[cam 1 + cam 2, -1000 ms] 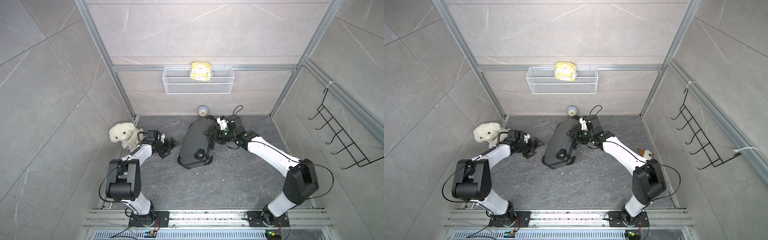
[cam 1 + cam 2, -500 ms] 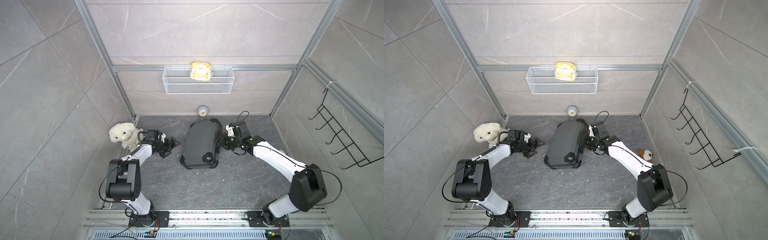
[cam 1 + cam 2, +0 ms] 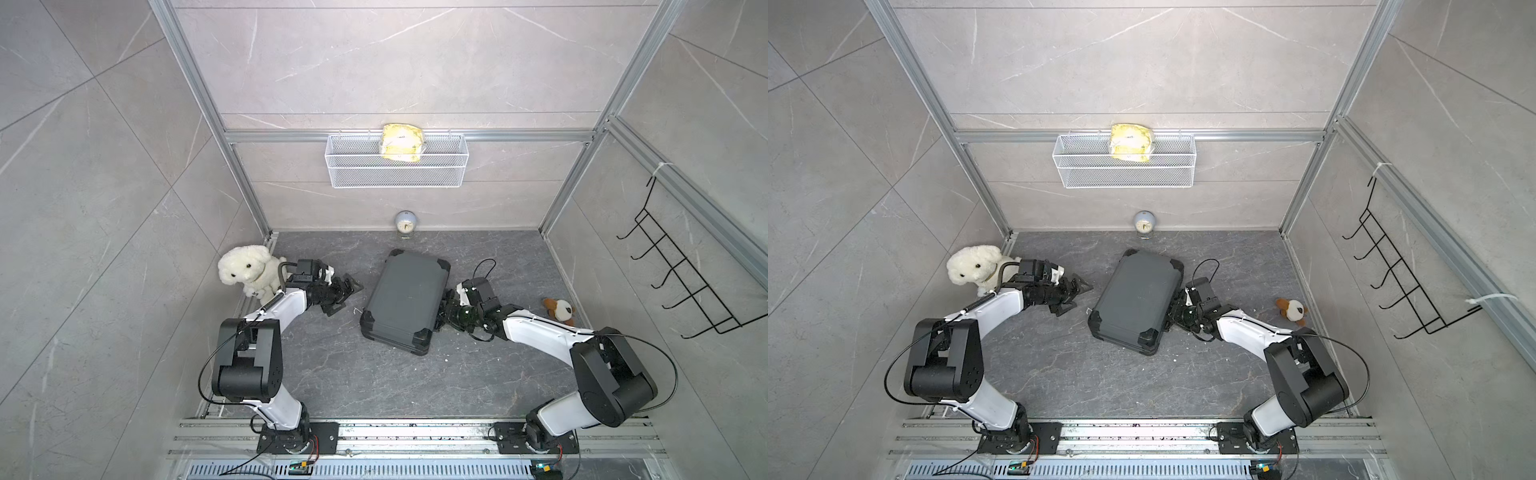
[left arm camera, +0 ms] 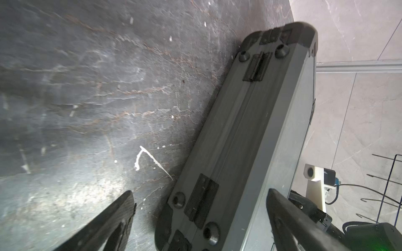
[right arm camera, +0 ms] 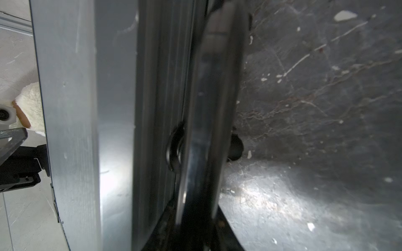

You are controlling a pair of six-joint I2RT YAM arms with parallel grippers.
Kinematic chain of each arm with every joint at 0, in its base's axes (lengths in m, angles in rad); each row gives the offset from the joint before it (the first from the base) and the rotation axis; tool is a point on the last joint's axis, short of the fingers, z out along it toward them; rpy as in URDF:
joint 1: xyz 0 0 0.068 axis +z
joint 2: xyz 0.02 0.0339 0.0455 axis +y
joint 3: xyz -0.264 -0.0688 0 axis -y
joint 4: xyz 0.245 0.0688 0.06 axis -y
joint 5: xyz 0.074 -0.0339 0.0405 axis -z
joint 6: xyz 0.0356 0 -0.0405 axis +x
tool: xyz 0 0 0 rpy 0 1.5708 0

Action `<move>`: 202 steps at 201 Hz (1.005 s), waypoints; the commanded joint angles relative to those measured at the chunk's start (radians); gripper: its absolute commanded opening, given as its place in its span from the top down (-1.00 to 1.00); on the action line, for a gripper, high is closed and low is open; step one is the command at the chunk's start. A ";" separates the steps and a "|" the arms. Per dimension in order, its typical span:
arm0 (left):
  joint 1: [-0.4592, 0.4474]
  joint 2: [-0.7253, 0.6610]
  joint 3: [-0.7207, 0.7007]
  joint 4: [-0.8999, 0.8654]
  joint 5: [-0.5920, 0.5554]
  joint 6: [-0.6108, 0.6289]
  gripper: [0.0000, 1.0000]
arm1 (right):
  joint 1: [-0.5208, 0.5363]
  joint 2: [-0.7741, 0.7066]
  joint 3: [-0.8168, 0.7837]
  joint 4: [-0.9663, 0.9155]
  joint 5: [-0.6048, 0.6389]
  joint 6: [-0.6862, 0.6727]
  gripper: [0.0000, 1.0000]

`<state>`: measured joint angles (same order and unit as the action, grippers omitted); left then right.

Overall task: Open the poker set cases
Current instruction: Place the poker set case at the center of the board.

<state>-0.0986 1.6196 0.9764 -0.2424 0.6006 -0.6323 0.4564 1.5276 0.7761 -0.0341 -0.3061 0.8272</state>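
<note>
- Midway across the dark floor (image 3: 374, 382), in front of the small clock (image 3: 405, 224), the poker set case (image 3: 405, 299) lies flat and fully shut in both top views. No chips or lining show.
- Judged from that, the opening has not begun. The front edge is yet to be freed and the lid is yet to be raised.
- Its hinges (image 4: 256, 67) line the long side that faces the left gripper (image 3: 349, 297). That gripper sits near this side but apart from it, jaws spread wide and holding nothing.
- The opposite long side carries the black handle (image 5: 208, 108), blurred and very close in the right wrist view.
- The right gripper (image 3: 442, 311) is right up against that edge. I cannot tell whether its jaws are closed on the handle.
</note>
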 commanded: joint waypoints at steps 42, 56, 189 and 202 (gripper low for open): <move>-0.061 -0.259 -0.068 -0.151 -0.292 -0.066 -0.89 | -0.007 -0.075 0.026 -0.117 0.057 -0.094 -0.49; -0.111 -0.333 -0.119 -0.157 -0.362 -0.122 -0.89 | -0.026 -0.113 0.034 -0.212 0.124 -0.144 -0.66; -0.574 -0.434 -0.386 0.202 -0.551 -0.483 -0.98 | -0.173 0.524 0.927 -0.317 -0.090 -0.367 -1.00; -0.577 -0.433 -0.408 0.240 -0.555 -0.495 -0.99 | -0.180 0.590 1.010 -0.352 -0.104 -0.386 -1.00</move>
<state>-0.6643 1.1820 0.5877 -0.1078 0.0940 -1.0760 0.2901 2.0144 1.6539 -0.2962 -0.3305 0.4995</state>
